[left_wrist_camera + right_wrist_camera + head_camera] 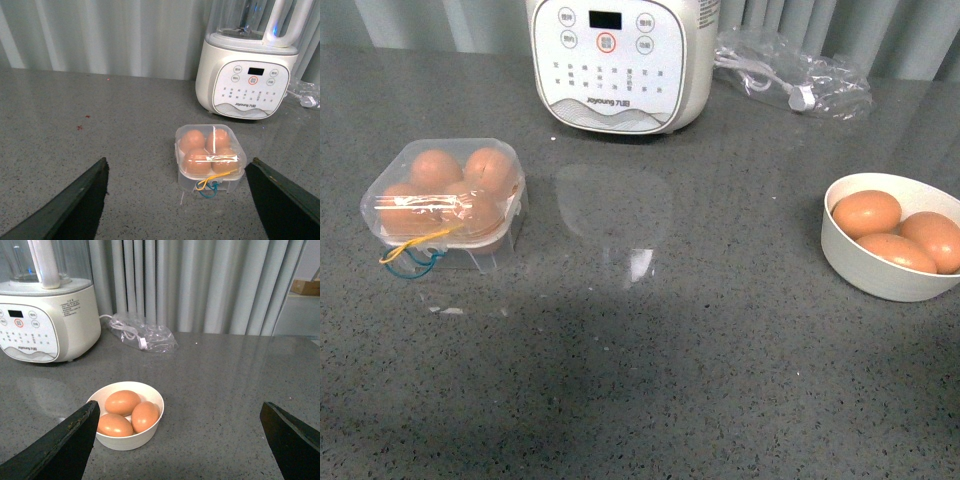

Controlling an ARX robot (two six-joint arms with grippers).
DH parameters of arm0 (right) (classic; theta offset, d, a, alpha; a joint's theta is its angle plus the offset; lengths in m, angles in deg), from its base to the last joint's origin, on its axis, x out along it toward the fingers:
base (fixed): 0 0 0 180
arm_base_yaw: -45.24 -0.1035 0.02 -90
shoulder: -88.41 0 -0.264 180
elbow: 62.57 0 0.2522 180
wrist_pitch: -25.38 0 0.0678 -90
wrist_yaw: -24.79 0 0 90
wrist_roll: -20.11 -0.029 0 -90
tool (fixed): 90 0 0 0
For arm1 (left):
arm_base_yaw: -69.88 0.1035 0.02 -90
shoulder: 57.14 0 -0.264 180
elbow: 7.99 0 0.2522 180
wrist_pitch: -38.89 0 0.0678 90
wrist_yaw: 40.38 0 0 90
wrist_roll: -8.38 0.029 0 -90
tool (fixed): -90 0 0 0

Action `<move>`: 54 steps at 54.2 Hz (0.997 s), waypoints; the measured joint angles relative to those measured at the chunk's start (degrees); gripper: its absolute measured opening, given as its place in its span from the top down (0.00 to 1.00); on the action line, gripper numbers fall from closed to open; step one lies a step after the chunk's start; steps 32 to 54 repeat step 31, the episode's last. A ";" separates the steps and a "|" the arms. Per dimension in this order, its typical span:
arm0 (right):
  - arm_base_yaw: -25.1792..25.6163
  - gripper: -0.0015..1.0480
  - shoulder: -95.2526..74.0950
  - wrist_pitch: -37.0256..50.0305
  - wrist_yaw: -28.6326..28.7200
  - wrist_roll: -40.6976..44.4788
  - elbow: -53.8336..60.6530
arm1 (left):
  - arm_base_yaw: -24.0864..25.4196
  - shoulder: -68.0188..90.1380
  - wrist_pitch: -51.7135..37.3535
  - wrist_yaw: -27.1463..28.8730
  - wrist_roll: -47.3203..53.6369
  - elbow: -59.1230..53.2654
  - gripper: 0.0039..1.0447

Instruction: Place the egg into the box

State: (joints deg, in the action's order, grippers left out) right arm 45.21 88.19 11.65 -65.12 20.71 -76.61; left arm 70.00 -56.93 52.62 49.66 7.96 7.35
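Observation:
The box (490, 252) stands at the left of the grey counter, its clear lid down over several brown eggs (436, 168), with yellow and blue bands at its near corner. Three more eggs (866, 213) lie in a round white bowl (880, 280) at the right. Neither arm shows in the front view. My left gripper (179, 160) hangs open in front of the box (190, 180), well apart from it, nothing between its fingers. The right gripper (180, 403) is open and empty; the bowl (127, 441) with its eggs (122, 402) sits ahead, beside one finger.
A white blender-type appliance (618, 60) stands at the back centre of the counter. A clear plastic bag with a white cable (790, 72) lies at the back right. Grey curtains hang behind the counter.

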 joint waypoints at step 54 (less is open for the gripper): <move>0.00 0.07 0.00 0.00 0.00 0.00 0.00 | 0.00 0.00 0.00 0.00 0.13 0.00 0.06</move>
